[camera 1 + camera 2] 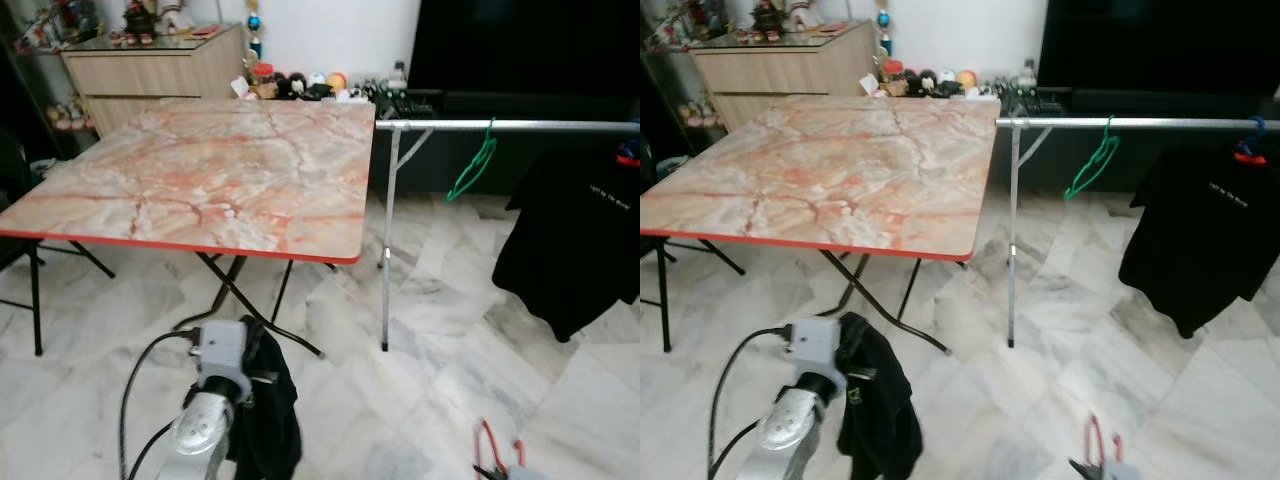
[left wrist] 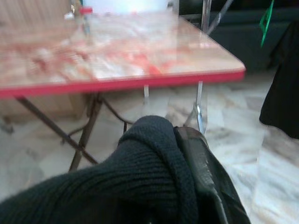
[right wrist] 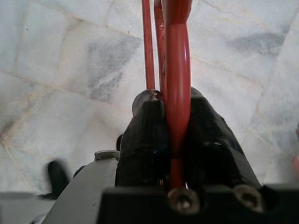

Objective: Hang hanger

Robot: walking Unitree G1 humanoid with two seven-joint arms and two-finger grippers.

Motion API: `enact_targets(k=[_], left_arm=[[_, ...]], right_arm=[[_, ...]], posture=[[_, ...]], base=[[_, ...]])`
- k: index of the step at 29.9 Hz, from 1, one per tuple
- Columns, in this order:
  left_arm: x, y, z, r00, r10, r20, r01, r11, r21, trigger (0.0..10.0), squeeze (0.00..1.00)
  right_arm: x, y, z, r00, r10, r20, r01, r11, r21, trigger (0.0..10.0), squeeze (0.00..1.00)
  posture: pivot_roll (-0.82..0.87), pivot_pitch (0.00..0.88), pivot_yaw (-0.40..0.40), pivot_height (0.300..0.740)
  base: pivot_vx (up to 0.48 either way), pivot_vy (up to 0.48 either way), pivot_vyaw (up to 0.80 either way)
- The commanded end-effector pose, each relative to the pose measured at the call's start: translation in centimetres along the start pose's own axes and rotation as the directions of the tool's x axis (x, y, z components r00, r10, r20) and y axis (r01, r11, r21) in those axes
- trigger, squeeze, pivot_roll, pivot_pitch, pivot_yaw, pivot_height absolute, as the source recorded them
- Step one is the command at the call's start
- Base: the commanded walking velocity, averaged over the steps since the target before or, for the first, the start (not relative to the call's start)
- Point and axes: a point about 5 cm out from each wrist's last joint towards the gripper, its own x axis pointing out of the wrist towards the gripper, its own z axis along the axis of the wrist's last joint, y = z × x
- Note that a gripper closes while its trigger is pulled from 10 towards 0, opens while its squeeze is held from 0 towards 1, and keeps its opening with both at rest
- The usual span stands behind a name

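The red hanger [image 3: 177, 70] sits clamped between the right gripper [image 3: 175, 135]'s jaws, its wire running up out of the black fingers [image 3: 142, 140] above the marble floor [image 3: 60, 70]. The left gripper [image 2: 187, 154] is low in front of the marble-topped desk [image 1: 210, 170] with a black garment [image 1: 875, 400] bunched in its closed jaws. The head views add the silver rail [image 1: 520, 126] to the right of the desk, carrying a green hanger [image 1: 472, 165] and a black T-shirt [image 1: 1205, 225], while the left wrist view gives the desk's red edge close up.
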Motion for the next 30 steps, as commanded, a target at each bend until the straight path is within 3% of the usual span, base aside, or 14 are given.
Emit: enact_targets(k=[1, 5, 10, 13, 16, 25, 30], left_arm=[[0.5, 1.4, 1.2, 0.999, 0.033, 0.038, -0.034, 0.999, 0.03, 10.0, 0.0], [0.4, 2.2, 1.4, 0.997, 0.069, 0.047, -0.07, 0.997, 0.019, 10.0, 0.0], [-0.1, 3.1, 1.5, 0.994, 0.095, 0.048, -0.096, 0.995, 0.008, 10.0, 0.0], [-0.7, 3.8, 1.5, 0.994, 0.103, 0.045, -0.1, 0.993, -0.054, 10.0, 0.0], [-0.9, 4.1, 1.5, 0.994, 0.102, 0.039, -0.102, 0.995, -0.023, 10.0, 0.0], [-1.0, 3.9, 1.4, 0.996, 0.079, 0.039, -0.078, 0.997, -0.029, 10.0, 0.0], [-1.0, 3.3, 1.4, 0.998, 0.047, 0.033, -0.046, 0.999, -0.022, 10.0, 0.0]], right_arm=[[0.2, 1.3, 1.0, 0.999, 0.032, 0.023, -0.032, 0.999, 0.007, 10.0, 0.0], [0.2, 1.7, 1.0, 0.999, 0.043, 0.02, -0.043, 0.999, 0.0, 10.0, 0.0], [0.2, 2.6, 1.1, 0.998, 0.061, 0.024, -0.061, 0.998, 0.008, 10.0, 0.0], [0.1, 2.9, 0.7, 0.998, 0.064, 0.017, -0.064, 0.998, 0.016, 10.0, 0.0], [0.1, 2.9, 0.6, 0.998, 0.062, 0.01, -0.062, 0.998, 0.022, 10.0, 0.0], [0.1, 3.1, 0.6, 0.998, 0.059, 0.011, -0.06, 0.998, 0.029, 10.0, 0.0], [0.1, 2.9, 0.4, 0.998, 0.056, 0.008, -0.056, 0.998, 0.025, 10.0, 0.0]], posture=[[0.06, 0.0, 0.01, 0.74], [0.06, 0.0, 0.014, 0.74], [0.07, 0.0, 0.04, 0.74], [0.08, 0.0, 0.054, 0.74], [0.08, 0.0, 0.057, 0.74], [0.07, 0.0, 0.058, 0.74], [0.08, 0.0, 0.06, 0.74]], base=[[0.0, 0.48, 0.0], [0.0, 0.48, 0.0], [0.0, 0.0, 0.0], [0.0, 0.0, 0.0], [0.0, 0.0, 0.0], [0.0, 0.0, 0.0], [0.313, 0.0, 0.0]])
